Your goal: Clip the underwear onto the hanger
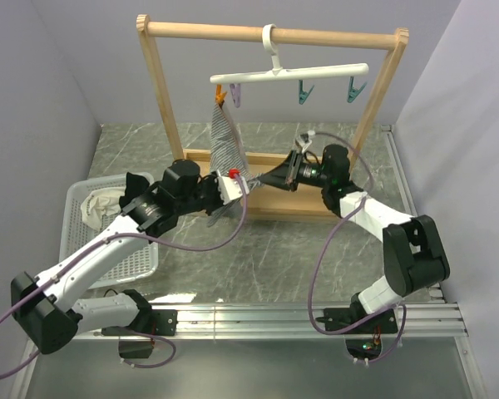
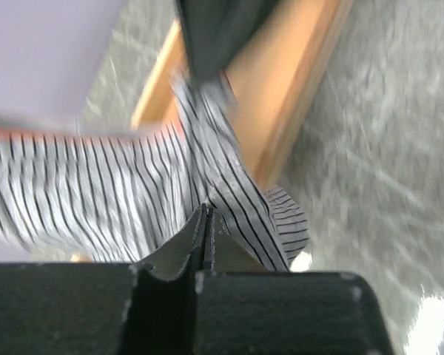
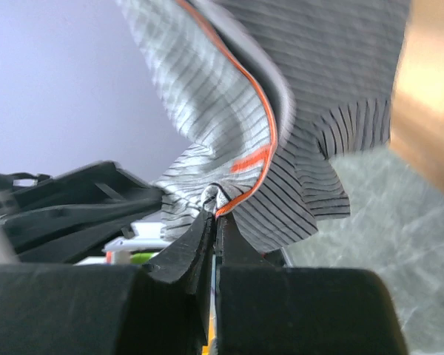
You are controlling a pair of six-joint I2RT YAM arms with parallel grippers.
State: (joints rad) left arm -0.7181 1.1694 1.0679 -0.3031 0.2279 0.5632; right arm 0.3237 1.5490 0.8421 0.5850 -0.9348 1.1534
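Underwear [image 1: 224,140], grey and striped, hangs with its top at the orange clip [image 1: 220,98] on the left end of the white hanger [image 1: 316,71]. My left tool [image 2: 207,222] and my right tool [image 3: 214,205], 2 close together, each pinch its lower cloth.

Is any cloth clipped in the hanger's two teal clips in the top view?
No, the teal clips dangle bare from the hanger, while the underwear hangs at the orange clip.

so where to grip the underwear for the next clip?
Likely the orange-trimmed edge, taken from the right: the underwear hangs as a narrow strip from the orange clip, and that edge fans out toward the right gripper, shut on it. The left gripper pinches another fold.
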